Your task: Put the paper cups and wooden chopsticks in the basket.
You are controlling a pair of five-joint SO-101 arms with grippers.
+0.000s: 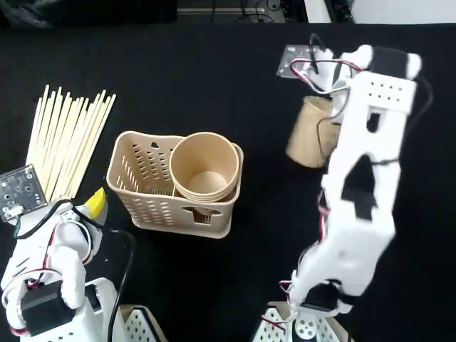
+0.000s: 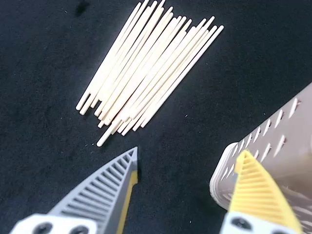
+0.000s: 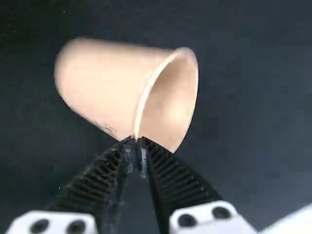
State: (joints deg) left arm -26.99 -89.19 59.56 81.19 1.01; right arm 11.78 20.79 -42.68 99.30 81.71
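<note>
Right wrist view: tool (image 3: 135,141) pinches cup (image 3: 107,83) rim (tilted).

A black desk (image 1: 214,71) from above.
Its matte top spans the frame; dark cables (image 1: 246,10) run along the top edge, a white surface (image 1: 402,10) at upper right.

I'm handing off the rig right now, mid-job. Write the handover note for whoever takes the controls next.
Left gripper: open, empty, over the black table between the bundle of pale wooden chopsticks and the beige perforated plastic basket.
Right gripper: shut on the rim of a tan paper cup, tipped sideways, right of the basket.
Done: what look like nested paper cups stand in the basket.
Left: the held cup, then the chopsticks lying on the table.
</note>
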